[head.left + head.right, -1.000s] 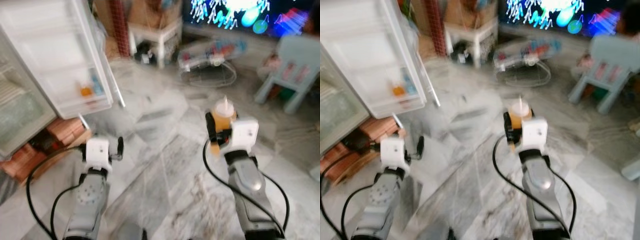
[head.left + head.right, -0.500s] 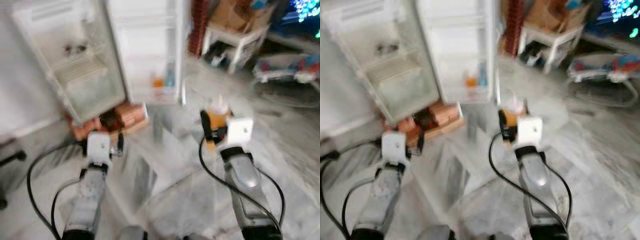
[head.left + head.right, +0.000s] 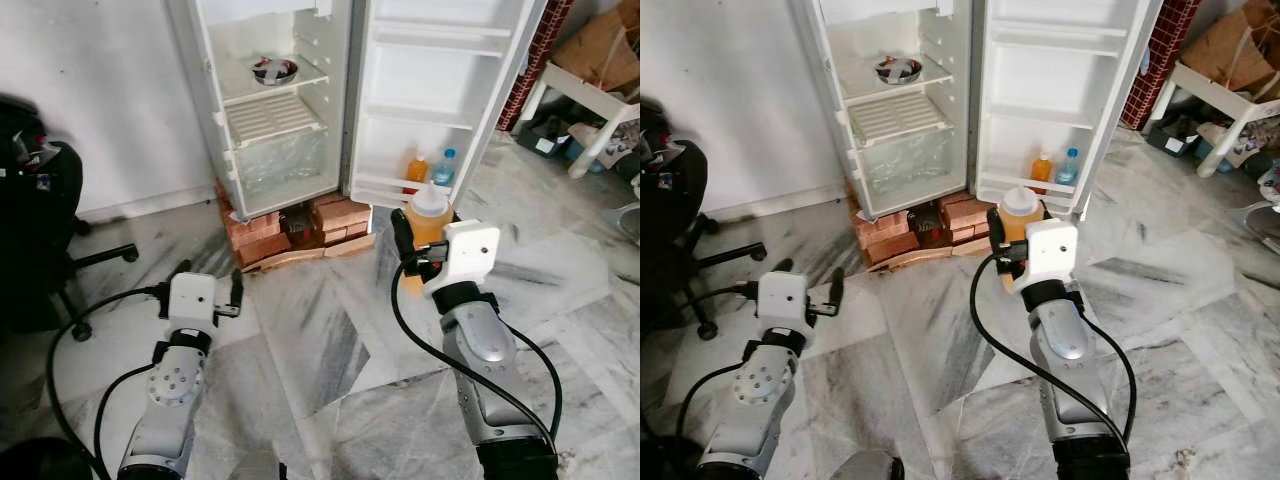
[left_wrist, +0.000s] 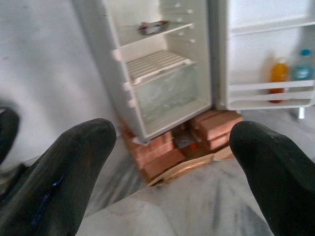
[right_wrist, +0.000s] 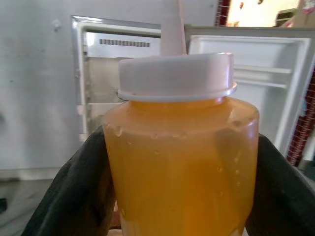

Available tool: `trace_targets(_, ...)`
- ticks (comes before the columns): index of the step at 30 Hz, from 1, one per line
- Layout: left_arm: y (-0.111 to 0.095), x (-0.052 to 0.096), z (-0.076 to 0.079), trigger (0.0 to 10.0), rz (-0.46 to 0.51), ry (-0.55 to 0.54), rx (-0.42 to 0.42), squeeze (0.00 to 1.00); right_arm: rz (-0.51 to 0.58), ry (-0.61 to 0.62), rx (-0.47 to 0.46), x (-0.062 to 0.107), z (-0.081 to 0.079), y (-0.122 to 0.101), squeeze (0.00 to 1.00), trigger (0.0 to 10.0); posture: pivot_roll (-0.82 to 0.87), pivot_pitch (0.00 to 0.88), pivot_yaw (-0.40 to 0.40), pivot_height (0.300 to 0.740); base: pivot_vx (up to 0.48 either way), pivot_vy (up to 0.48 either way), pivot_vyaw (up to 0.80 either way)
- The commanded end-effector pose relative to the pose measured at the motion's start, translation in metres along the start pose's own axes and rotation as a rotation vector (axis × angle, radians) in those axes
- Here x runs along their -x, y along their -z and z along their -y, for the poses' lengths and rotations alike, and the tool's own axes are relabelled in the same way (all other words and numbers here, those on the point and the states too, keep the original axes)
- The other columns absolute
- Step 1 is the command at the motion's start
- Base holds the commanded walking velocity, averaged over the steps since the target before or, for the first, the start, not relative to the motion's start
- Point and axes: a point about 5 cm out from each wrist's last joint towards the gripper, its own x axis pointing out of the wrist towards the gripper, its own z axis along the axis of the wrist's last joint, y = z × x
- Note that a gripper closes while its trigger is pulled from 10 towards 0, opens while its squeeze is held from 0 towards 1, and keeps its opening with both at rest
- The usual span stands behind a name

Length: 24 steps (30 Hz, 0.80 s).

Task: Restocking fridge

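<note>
A white fridge (image 3: 270,110) stands open straight ahead, its door (image 3: 440,90) swung to the right. The door's lowest shelf holds a small orange bottle (image 3: 417,170) and a blue-capped water bottle (image 3: 443,167). My right gripper (image 3: 425,245) is shut on a squeeze bottle of orange liquid (image 5: 179,162) with a white nozzle cap, held upright in front of the door. My left gripper (image 4: 167,162) hangs open and empty over the floor, short of the fridge. A foil-covered bowl (image 3: 273,70) sits on an upper fridge shelf.
The fridge rests on red bricks (image 3: 300,225) and a wooden board. A black office chair (image 3: 40,220) stands at the left by the white wall. A white side table (image 3: 590,95) with clutter stands at the far right. Marble floor (image 3: 320,340) lies between me and the fridge.
The camera has swung left, so the fridge has shifted from the left edge to straight ahead and the blur has cleared. Both arms keep their pose; the right gripper still holds the bottle.
</note>
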Motion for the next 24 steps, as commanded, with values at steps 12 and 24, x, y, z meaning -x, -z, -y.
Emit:
trace_targets(12,-0.0018,-0.0016,-0.0043,10.0,0.005,-0.021,-0.021,0.00,0.017,-0.025,0.007,-0.0029,0.0009,-0.0019,0.00,10.0,0.10,0.068,-0.016,0.740,0.301,0.000,0.00)
trace_targets(24,-0.0066,-0.0046,-0.0039,10.0,0.031,-0.027,-0.064,0.00,0.011,-0.052,0.027,-0.0070,0.0006,0.0014,0.00,10.0,0.11,0.065,-0.018,0.740,0.369,0.000,0.00)
